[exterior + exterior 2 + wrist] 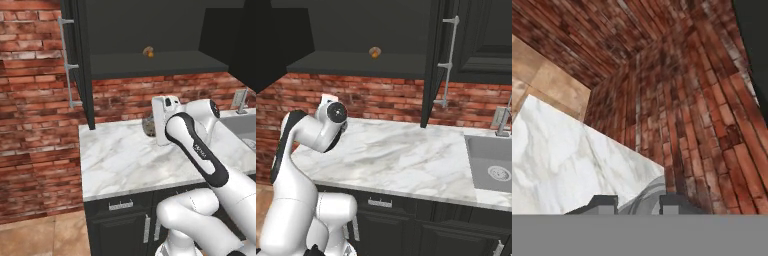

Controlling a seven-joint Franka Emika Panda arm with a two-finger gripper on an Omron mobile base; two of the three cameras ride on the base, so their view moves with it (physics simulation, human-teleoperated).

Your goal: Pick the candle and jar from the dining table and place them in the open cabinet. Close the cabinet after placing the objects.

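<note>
The tiny tan candle (148, 51) (374, 52) stands on the dark shelf (160, 64) of the open black cabinet (381, 30). The cabinet door (82, 65) (433, 65) is swung wide. My gripper (637, 205) is shut on the jar (644, 197), which shows as a grey glassy curve between the fingertips. In the left base view the dark jar (148, 125) peeks out beside my white hand, low over the back of the marble counter (125, 160), below the shelf. The hand points at the brick wall. The dining table is out of view.
The brick wall (381, 100) runs behind the counter. A sink (491, 167) with a faucet (503, 120) is set in the counter to the right. The open door's long silver handle (67, 65) juts out at the left. Black drawers (120, 220) sit under the counter.
</note>
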